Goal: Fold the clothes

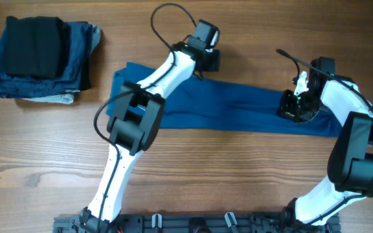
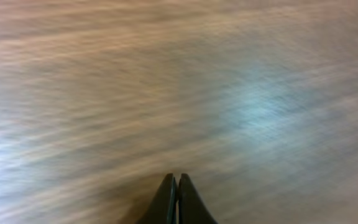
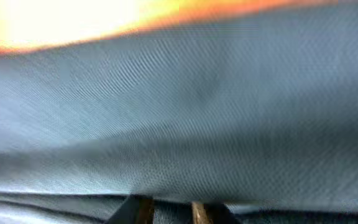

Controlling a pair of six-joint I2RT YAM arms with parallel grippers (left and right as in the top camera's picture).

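Observation:
The clothes (image 1: 238, 110), a medium-blue shirt, lie folded into a long strip across the middle of the table. My left gripper (image 1: 209, 61) hovers at the strip's far edge. In the left wrist view it (image 2: 176, 179) is shut with nothing in it, and only blurred wood lies beneath. My right gripper (image 1: 295, 105) sits low on the strip's right part. In the right wrist view blue cloth (image 3: 179, 112) fills the frame and drapes over the tips. The gripper (image 3: 171, 208) has its two fingers (image 3: 143, 211) a little apart, with cloth showing in the gap.
A pile of folded dark garments (image 1: 41, 58) sits at the far left, a black piece on top of denim-blue and grey ones. Bare wooden table (image 1: 238, 175) runs along the front. The arms' base rail (image 1: 193, 223) lines the near edge.

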